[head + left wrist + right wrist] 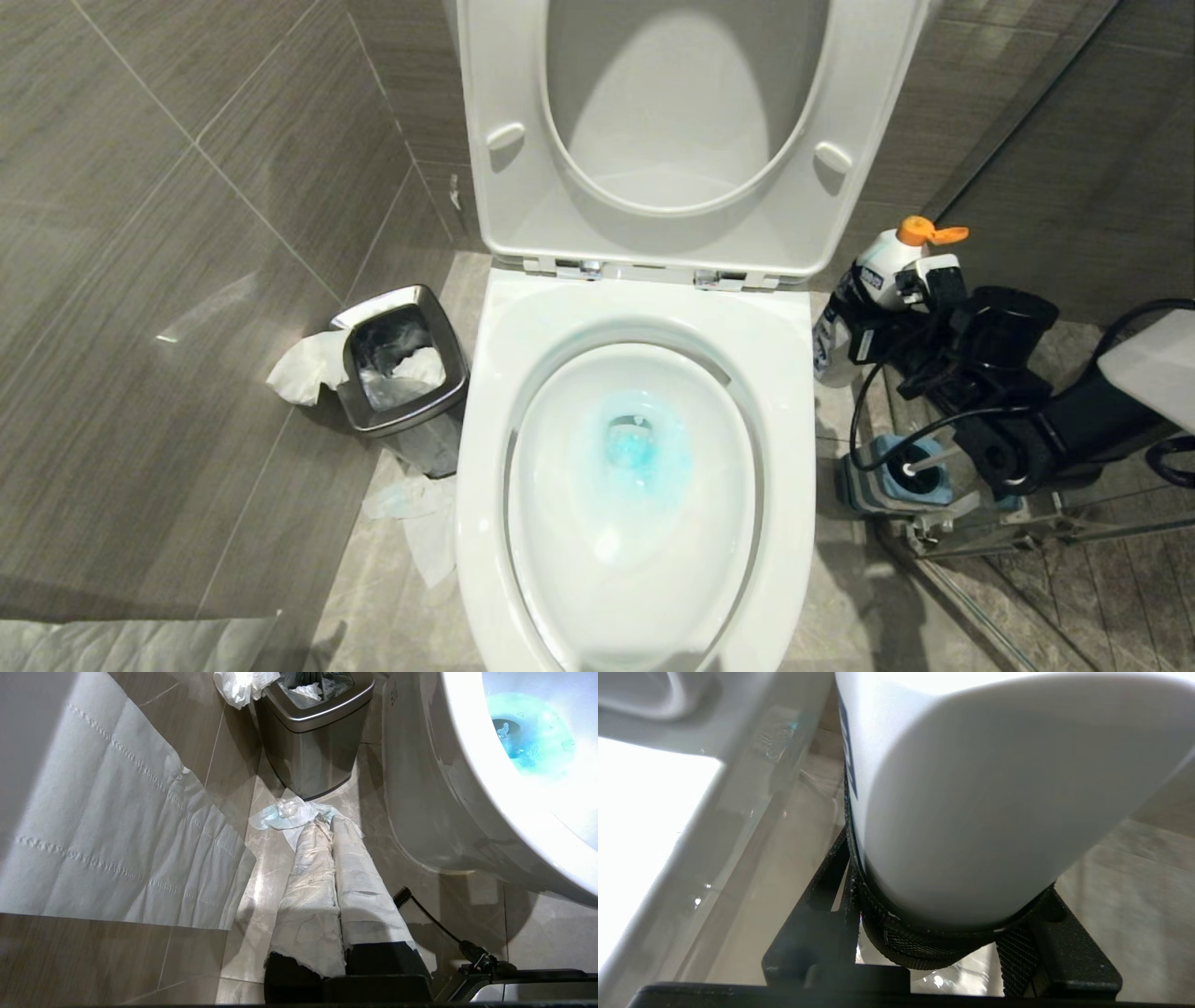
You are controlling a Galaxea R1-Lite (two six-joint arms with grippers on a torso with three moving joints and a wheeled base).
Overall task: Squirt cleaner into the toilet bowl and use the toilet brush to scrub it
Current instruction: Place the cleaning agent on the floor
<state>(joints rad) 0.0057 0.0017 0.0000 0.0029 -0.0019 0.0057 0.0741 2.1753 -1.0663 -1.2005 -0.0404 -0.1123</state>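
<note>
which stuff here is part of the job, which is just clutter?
Job:
- toilet bowl, blue cleaner already inside
- cleaner bottle, held by the right gripper
- toilet brush, standing in its holder

Clutter:
- waste bin
- crumpled tissue on the bin's edge
- paper on the floor

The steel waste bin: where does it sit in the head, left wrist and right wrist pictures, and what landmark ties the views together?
Head view: the steel waste bin stands on the floor, left of the toilet bowl.
Left wrist view: the bin is at the top centre, paper in it.
Right wrist view: not in it; the cleaner bottle held in the right gripper fills it.
Shared landmark: the toilet bowl, its rim in all three views.
</note>
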